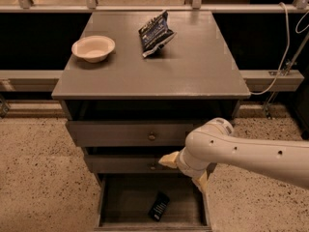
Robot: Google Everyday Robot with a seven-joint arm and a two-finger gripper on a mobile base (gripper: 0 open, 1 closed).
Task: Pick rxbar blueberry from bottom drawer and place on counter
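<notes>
The rxbar blueberry (pixel 159 206), a small dark bar with pale lettering, lies flat on the floor of the open bottom drawer (pixel 126 200), near its front middle. My gripper (pixel 184 171) hangs above the drawer's right side, in front of the middle drawer, up and to the right of the bar and not touching it. Its two tan fingers (pixel 168 159) are spread apart and hold nothing. The white arm reaches in from the right. The counter (pixel 198 66) is the grey top of the cabinet above.
A cream bowl (pixel 93 48) stands at the counter's left. A crinkled dark blue chip bag (pixel 155 34) stands at its back middle. Two shut drawers with round knobs (pixel 152 136) sit above the open one. Speckled floor surrounds the cabinet; a cable hangs at the right.
</notes>
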